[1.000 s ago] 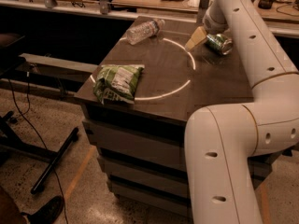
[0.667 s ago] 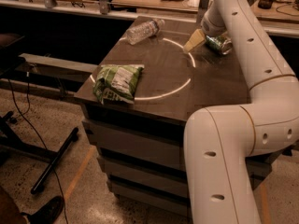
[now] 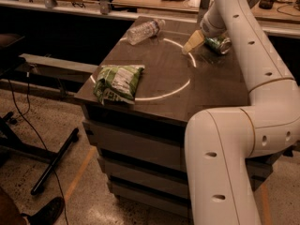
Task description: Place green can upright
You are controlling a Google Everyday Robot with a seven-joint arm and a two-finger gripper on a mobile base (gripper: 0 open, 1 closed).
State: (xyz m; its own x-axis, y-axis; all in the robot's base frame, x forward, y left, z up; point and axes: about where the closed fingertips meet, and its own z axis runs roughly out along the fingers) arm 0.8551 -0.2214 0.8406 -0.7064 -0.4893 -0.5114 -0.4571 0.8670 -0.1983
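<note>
- One green can [image 3: 219, 45] lies on its side, right against the gripper [image 3: 200, 37], on the side of it facing away from the snack bag. A silver end rim shows, and the rest of the body is partly hidden by the arm [image 3: 253, 55].
- It is probably light, thin-walled aluminium: stiff end to end but easy to dent across the middle, and smooth enough to roll or slip on the hard top.
- The best hold looks to be across the curved body near mid-length, pinched gently. That leaves both rims free, so one can be turned down and set flat.
- The gripper sits low over the table [image 3: 211, 88] at the can's side. Whether it is spread, closed or already pinching the can cannot be told from this view.
- A white ring [image 3: 164, 93] painted on the top curves just beside the gripper and away from it.
- A clear plastic bottle [image 3: 144, 30] lies on its side near the gripper, further along the far edge. It is apart from the can and unlikely to get in the way.
- The crinkled snack bag [image 3: 117, 81] lies well apart from the gripper, at the table's near corner.
</note>
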